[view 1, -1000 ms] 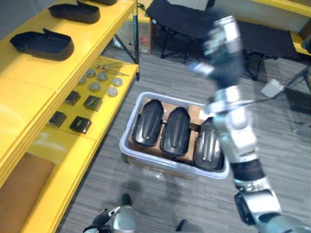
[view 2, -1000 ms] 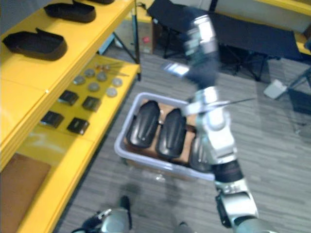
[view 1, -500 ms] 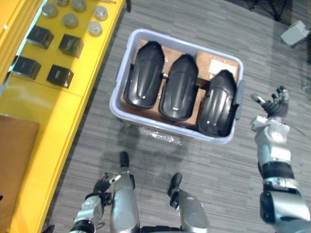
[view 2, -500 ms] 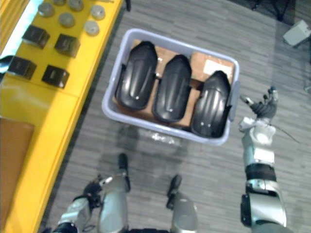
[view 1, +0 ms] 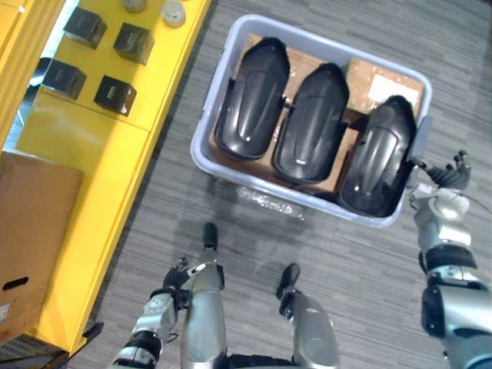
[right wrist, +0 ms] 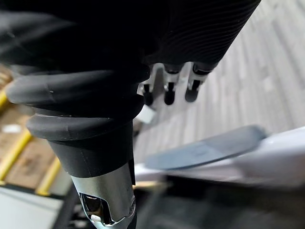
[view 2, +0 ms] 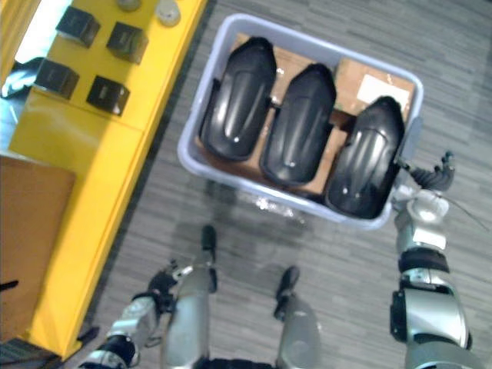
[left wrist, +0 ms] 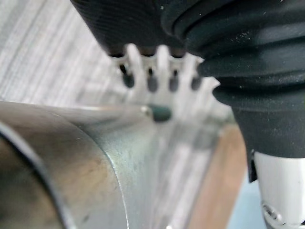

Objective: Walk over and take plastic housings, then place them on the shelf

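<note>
Three black plastic housings lie side by side in a pale plastic bin point(view 1: 206, 115) on the floor: a left one point(view 1: 252, 98), a middle one point(view 1: 310, 123) and a right one point(view 1: 377, 157). My right hand point(view 1: 446, 178) hangs beside the bin's right end, close to its grey handle point(right wrist: 205, 150). Its fingers point(right wrist: 169, 90) are straight and hold nothing. My left hand point(view 1: 165, 286) hangs low on my left, well short of the bin, with its fingers point(left wrist: 152, 78) straight and empty.
A yellow shelf point(view 1: 84, 154) runs along the left, carrying small black boxes point(view 1: 115, 94), grey discs point(view 1: 173, 11) and a brown cardboard box point(view 1: 34, 238). Grey carpet floor lies between me and the bin. Cardboard point(view 1: 384, 81) lines the bin under the housings.
The camera has tilted down towards the bin and floor. My right arm has dropped from high above the bin to beside its right end, nearer the handle than half a second ago.
</note>
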You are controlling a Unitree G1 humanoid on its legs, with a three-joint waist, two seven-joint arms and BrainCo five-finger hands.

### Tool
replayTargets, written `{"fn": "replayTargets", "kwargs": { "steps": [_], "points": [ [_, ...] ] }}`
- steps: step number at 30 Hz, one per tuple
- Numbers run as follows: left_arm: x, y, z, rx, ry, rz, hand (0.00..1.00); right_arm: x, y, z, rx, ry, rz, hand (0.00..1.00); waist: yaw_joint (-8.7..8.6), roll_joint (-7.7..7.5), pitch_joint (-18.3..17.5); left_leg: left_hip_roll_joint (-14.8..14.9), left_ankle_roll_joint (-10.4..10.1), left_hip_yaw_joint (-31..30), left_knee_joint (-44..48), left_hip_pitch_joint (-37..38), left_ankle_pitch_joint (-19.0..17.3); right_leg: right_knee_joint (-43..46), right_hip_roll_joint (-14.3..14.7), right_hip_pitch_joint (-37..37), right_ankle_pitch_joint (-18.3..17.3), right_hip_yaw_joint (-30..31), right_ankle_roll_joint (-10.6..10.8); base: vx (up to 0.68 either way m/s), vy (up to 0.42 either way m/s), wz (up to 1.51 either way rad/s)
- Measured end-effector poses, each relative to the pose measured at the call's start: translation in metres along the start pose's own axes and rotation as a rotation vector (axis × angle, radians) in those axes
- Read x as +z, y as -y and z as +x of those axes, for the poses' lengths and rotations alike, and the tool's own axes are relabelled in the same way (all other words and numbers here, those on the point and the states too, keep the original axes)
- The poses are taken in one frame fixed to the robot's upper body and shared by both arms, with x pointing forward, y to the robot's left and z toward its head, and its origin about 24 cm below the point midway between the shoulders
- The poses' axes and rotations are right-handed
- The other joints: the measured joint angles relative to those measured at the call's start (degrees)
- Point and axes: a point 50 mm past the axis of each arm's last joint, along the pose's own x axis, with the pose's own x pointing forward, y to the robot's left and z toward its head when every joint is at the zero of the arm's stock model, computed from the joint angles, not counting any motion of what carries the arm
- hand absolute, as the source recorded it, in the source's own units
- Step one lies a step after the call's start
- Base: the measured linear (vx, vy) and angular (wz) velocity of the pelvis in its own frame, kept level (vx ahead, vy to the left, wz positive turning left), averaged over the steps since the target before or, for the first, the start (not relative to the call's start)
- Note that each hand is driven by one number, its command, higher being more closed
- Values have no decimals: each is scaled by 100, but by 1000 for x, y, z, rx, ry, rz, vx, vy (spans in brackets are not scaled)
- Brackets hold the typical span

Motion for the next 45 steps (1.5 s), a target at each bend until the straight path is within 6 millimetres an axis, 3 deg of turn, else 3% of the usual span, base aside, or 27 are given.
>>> {"fn": "replayTargets", "kwargs": {
  "steps": [5, 7, 10, 17, 23, 27, 32, 33, 35, 36, 39, 45],
  "points": [
    [1, 6, 0, -12, 16, -40, 0, 9, -2, -1, -39, 58, -21, 0, 4, 59, 27, -14, -7, -50, -21, -11, 27, 144, -17, -51, -48, -11, -29, 6, 2, 5],
    [0, 8, 0, -17, 14, -37, 0, 29, -6, -3, -47, 158, -2, 0, -59, 58, 27, -28, -10, -41, -45, 50, 37, 214, -46, -43, -87, -1, -12, 0, 0, 0],
    [-2, 11, 0, -28, 1, -24, 0, 44, -13, -8, -10, 223, 3, 0, -128, 56, 28, -34, -14, 25, -111, 209, 56, 286, -83, 14, -137, 30, 7, -5, -2, -7],
    [-5, 11, 0, -30, -20, -20, 0, 12, -8, -9, 62, 62, -93, 0, -212, 56, 28, -19, -36, 90, -435, 397, 251, 289, -62, 13, -149, 114, -4, -1, -6, -5],
    [-5, 13, 0, -36, -9, -24, 0, -17, -8, -5, 52, -124, -138, 0, -95, 57, 27, -19, -38, 50, -737, 390, 452, 296, -38, -98, -147, 57, -4, -1, -6, 3],
    [-4, 14, 0, -41, -2, -26, 0, -12, -21, -5, 100, -135, -160, 0, -57, 69, 23, -32, -39, 3, -862, 319, 543, 322, -41, -205, -149, 9, -5, 3, -17, 7],
    [-4, 26, 0, -64, 16, -73, 0, 4, -6, 5, 38, -121, -218, 0, 20, 254, 61, -162, -9, -98, -856, 144, 575, 515, -190, -377, -232, -83, 27, 16, -1, 15],
    [-5, 29, 0, -75, 10, -67, 0, 9, 2, 8, 3, -110, -243, 0, 20, 385, 55, -216, 6, -156, -848, 88, 587, 573, -241, -410, -264, -126, 48, 14, -2, 20],
    [-5, 33, 0, -88, 12, -63, 0, 18, 4, 11, -19, -92, -237, 0, 22, 491, 50, -229, 6, -214, -792, -20, 587, 621, -250, -476, -275, -159, 51, 8, -10, 15],
    [-5, 34, 0, -90, 14, -64, 0, 23, 5, 12, -27, -81, -235, 100, 31, 513, 56, -227, 6, -225, -786, -35, 588, 647, -250, -500, -282, -165, 47, -5, -28, 4],
    [-5, 37, 0, -97, 20, -67, 0, 32, 5, 14, -36, -89, -243, 100, 43, 577, 63, -221, 4, -246, -736, -68, 587, 783, -266, -567, -345, -159, 15, -16, -36, 2],
    [-9, 44, 0, -116, 2, -105, 0, 54, 25, 20, -128, -64, -408, 100, 52, 795, 62, -214, 4, -340, -640, -156, 584, 1073, -303, -728, -513, -153, -16, -32, -38, 2]
  ]
}}
